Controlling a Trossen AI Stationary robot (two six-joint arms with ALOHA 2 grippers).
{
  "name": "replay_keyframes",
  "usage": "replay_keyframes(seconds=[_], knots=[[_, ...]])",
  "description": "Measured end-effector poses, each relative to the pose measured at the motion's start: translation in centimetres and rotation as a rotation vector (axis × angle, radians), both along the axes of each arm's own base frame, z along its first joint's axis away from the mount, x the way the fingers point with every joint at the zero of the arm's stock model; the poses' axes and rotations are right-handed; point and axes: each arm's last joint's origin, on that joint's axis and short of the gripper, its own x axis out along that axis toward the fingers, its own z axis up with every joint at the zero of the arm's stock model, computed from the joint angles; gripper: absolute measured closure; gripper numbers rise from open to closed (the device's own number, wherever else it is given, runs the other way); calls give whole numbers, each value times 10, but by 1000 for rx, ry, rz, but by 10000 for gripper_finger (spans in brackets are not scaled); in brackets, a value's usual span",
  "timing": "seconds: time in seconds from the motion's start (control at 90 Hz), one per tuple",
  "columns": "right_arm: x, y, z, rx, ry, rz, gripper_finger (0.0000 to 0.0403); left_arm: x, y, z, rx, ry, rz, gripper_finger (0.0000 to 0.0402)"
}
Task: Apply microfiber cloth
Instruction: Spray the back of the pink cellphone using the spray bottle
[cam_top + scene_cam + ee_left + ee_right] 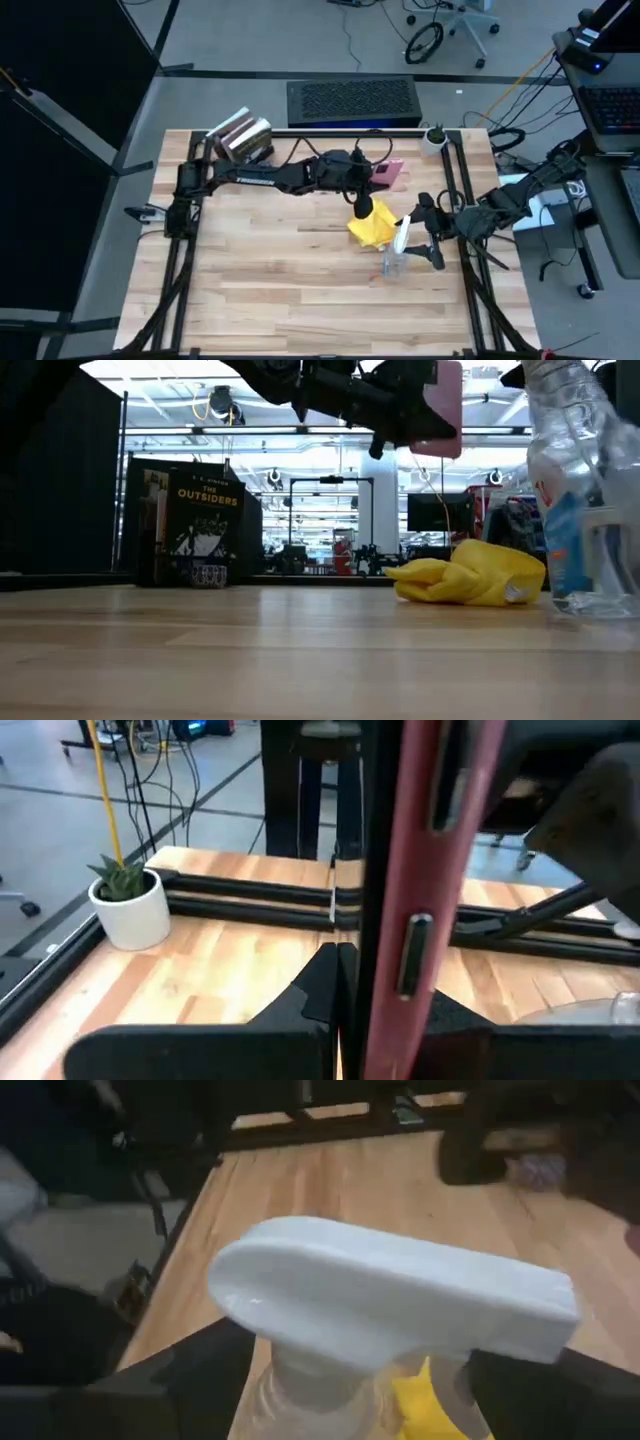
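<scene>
Here your left gripper (378, 175) holds the pink-cased phone (388, 174) clamped and raised for wiping; the yellow cloth (374, 226) lies crumpled on the table (250, 290) below. Your right gripper (418, 240) is closed around the spray bottle (398, 248), just beside the cloth.

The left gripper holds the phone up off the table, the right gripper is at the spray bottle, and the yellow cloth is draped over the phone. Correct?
Not quite. The cloth is not on the phone; the low view shows it lying crumpled on the table, below the raised phone. The rest holds: the left gripper holds the phone in the air, and the right gripper is at the spray bottle.
</scene>
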Motion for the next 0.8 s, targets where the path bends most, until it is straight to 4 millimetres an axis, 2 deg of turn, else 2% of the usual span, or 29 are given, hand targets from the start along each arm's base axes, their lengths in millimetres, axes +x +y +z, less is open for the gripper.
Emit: replay_keyframes(seconds=[0.233,0.467,0.611,0.8], knots=[[1,-4,-3,16,33,-66,64,-1,1,-1,2,17,2,388],[1,-4,-3,27,39,-45,38,-1,2,-2,1,25,2,388],[0,-2,-4,69,62,7,35,-1,2,-3,7,26,1,388],[-6,-3,-13,145,192,-11,35,-3,2,-2,15,52,-3,388]])
